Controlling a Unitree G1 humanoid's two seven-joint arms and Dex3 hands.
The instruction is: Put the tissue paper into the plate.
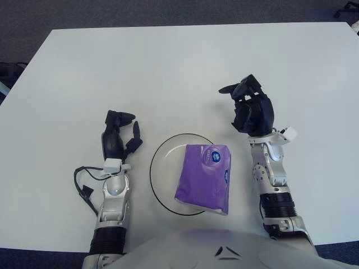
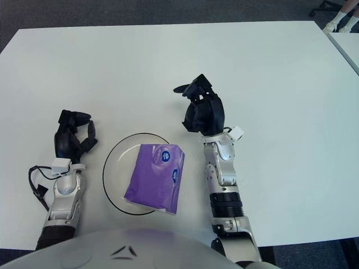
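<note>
The purple tissue paper pack (image 1: 205, 178) lies in the clear glass plate (image 1: 159, 185) on the white bench (image 1: 168, 73), its near end overhanging the plate's front rim. The right robot hand (image 1: 251, 109) is raised just beyond and to the right of the plate, fingers mostly closed, holding nothing. The left robot hand (image 1: 119, 137) shows left of the plate, its fingers relaxed and empty.

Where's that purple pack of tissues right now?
The tissue pack lies in the glass plate near the table's front edge, overhanging its right rim, between the left hand and the empty right hand.
</note>
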